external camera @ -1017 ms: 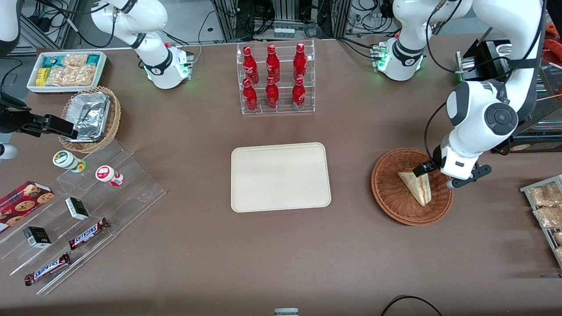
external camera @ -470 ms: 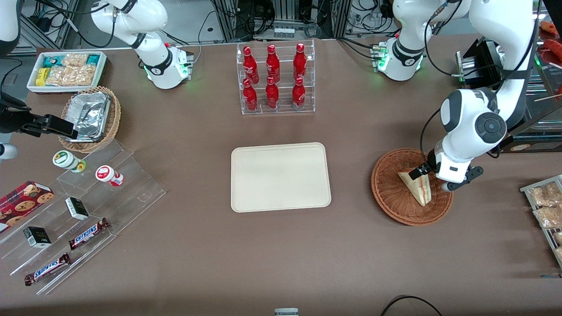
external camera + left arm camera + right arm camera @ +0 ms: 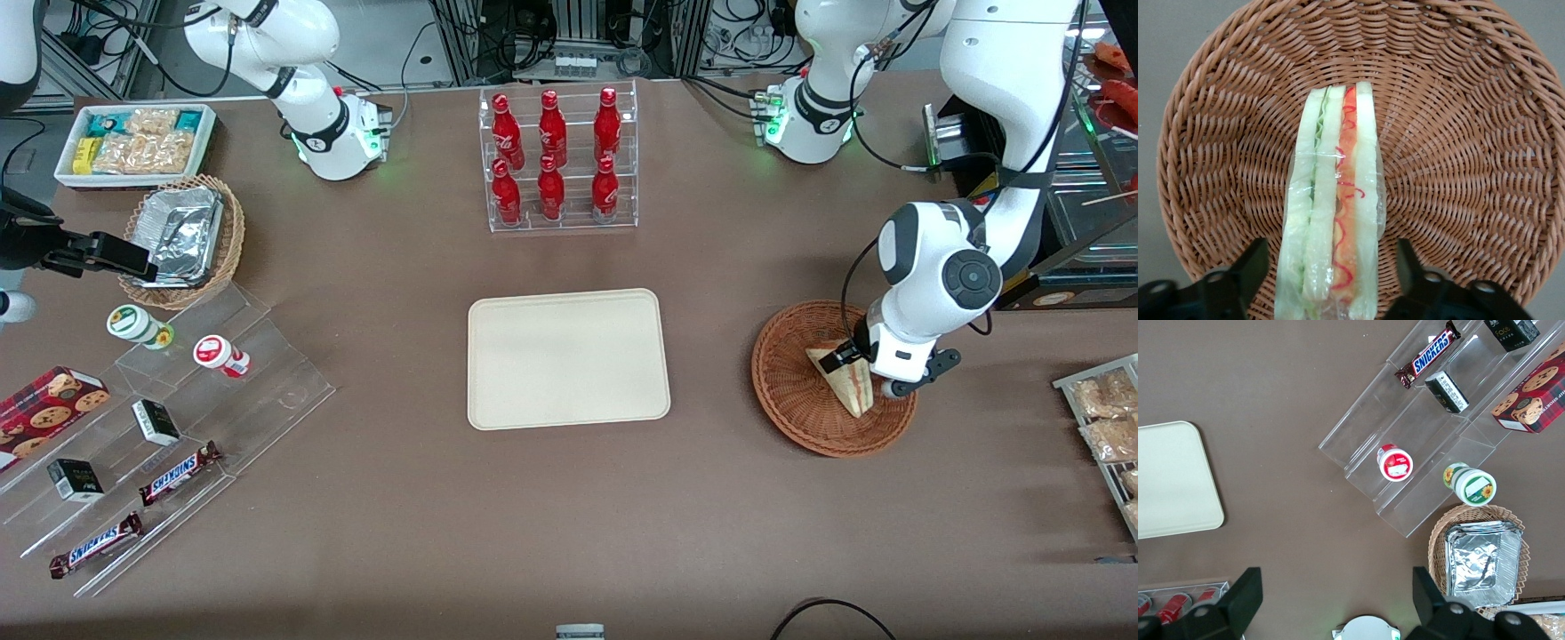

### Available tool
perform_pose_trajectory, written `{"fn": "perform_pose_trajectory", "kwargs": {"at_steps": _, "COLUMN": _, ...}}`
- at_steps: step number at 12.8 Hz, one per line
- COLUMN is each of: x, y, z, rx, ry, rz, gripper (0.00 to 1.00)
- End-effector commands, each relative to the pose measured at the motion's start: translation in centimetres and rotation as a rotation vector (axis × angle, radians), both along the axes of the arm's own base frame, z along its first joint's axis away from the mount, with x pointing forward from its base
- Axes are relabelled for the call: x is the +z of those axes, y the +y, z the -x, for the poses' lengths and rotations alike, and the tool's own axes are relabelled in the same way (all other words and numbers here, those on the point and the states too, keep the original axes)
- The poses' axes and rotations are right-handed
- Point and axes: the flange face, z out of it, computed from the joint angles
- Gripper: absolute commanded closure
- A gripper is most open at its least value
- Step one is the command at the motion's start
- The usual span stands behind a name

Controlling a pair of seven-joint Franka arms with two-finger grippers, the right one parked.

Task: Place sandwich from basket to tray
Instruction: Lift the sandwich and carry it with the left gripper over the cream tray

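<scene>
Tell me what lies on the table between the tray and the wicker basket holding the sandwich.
Nothing: the front view shows bare brown table between the tray and the basket, where the open gripper straddles the sandwich.

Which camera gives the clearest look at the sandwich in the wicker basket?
The left wrist view: the sandwich is seen close up, layers visible, lying in the basket between the open hand's fingers. The front view shows only a small wedge partly covered by the arm. The right wrist view misses it.

A wide table [image 3: 400, 516] with a smooth brown top filled the scene under even light. Metal frames and tangled black cables [image 3: 578, 36] lined its farthest edge.
</scene>
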Motion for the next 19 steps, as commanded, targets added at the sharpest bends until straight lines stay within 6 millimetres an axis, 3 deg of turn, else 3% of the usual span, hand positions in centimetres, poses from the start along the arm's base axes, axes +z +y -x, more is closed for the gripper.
{"fn": "perform_pose_trajectory", "kwargs": {"at_steps": 1, "x": 0.3, "y": 0.0, "z": 0.0, "rx": 0.012, "ry": -0.005, "rz": 0.002, "gripper": 0.99}}
{"fn": "perform_pose_trajectory", "kwargs": {"at_steps": 4, "x": 1.6, "y": -0.3, "z": -0.3, "rx": -0.014, "ry": 0.014, "rz": -0.006, "gripper": 1.00}}
{"fn": "perform_pose_trajectory", "kwargs": {"at_steps": 9, "x": 7.2, "y": -2.2, "z": -3.4, "rx": -0.105, "ry": 0.110, "rz": -0.005, "gripper": 1.00}}
{"fn": "perform_pose_trajectory", "kwargs": {"at_steps": 13, "x": 7.4, "y": -7.8, "z": -3.0, "rx": -0.232, "ry": 0.138, "rz": 0.004, "gripper": 1.00}}
{"fn": "perform_pose_trajectory", "kwargs": {"at_steps": 18, "x": 6.5, "y": -22.5, "z": -1.7, "rx": -0.339, "ry": 0.121, "rz": -0.007, "gripper": 1.00}}
{"fn": "perform_pose_trajectory", "kwargs": {"at_steps": 19, "x": 6.3, "y": -24.5, "z": -1.4, "rx": -0.349, "ry": 0.115, "rz": -0.008, "gripper": 1.00}}
